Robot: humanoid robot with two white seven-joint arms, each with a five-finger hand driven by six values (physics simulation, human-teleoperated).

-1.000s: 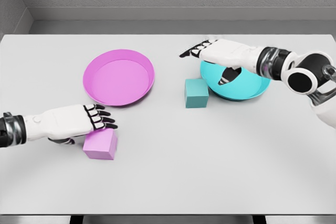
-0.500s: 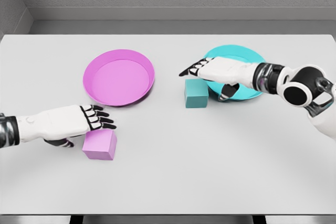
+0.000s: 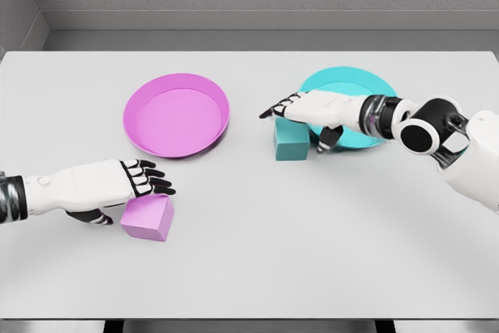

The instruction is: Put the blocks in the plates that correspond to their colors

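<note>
A grey table [image 3: 249, 271] holds a pink plate [image 3: 176, 115] in its back left part. To the right of that plate sits a teal block [image 3: 291, 141], with a teal plate [image 3: 366, 87] just beyond it. The right hand [image 3: 312, 111] hovers over the teal block, fingers spread, thumb down beside it, gripping nothing. In front of the pink plate lies a pink block [image 3: 147, 218]; the left hand [image 3: 117, 185] rests against its top, fingers extended, not closed around it.
</note>
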